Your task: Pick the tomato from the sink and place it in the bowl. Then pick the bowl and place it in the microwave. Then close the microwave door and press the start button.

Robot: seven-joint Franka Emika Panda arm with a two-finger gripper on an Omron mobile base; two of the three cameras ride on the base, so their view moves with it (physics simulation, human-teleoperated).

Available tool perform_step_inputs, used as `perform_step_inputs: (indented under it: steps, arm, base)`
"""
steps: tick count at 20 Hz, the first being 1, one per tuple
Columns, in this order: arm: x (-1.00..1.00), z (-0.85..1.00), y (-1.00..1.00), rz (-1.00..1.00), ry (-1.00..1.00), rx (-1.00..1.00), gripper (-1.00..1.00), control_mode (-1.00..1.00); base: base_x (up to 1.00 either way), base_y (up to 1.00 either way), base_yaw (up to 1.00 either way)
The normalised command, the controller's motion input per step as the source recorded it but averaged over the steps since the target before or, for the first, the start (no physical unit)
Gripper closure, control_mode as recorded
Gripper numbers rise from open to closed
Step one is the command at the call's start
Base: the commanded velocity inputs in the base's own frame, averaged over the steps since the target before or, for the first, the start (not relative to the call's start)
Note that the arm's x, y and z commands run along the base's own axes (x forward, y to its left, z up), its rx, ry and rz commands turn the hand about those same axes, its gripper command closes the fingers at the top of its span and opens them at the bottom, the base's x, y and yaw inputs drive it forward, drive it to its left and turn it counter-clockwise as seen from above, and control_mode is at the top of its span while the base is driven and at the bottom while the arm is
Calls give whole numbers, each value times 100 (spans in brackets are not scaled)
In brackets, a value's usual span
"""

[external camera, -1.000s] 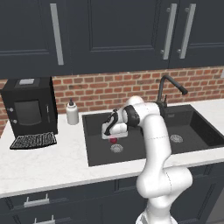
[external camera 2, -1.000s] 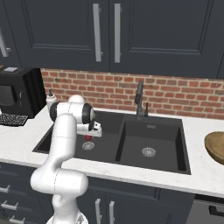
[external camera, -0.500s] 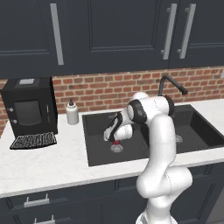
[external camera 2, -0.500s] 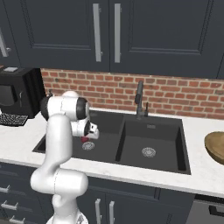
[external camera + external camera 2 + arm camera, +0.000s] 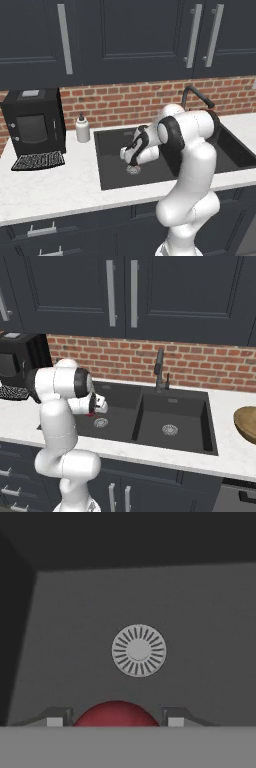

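The gripper [image 5: 116, 721], clamped on the tomato [image 5: 116, 713], has lifted it off the sink [image 5: 200, 612] floor, drain [image 5: 138, 650] at twelve o'clock; the bowl [image 5: 247, 423] comes next.

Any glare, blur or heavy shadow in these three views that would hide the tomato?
Hand view: sharp, flat light, no glare; the tomato shows between the fingertips, its lower part cut off, drain crisp. Right base view: only a red sliver under the gripper; the sink is dark. Left base view: the gripper covers that spot.
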Motion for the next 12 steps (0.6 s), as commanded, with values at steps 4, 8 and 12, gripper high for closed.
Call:
perform_step_inputs:
  steps: [4, 8, 12]
  arm:
    - [-37, 100, 5, -1, 0, 0, 100, -100]
    - [-54, 100, 0, -1, 0, 0, 100, -100]
    - [-63, 100, 0, -3, 0, -2, 100, -100]
  base:
    - [0, 0, 0]
    - [0, 0, 0]
    - [0, 0, 0]
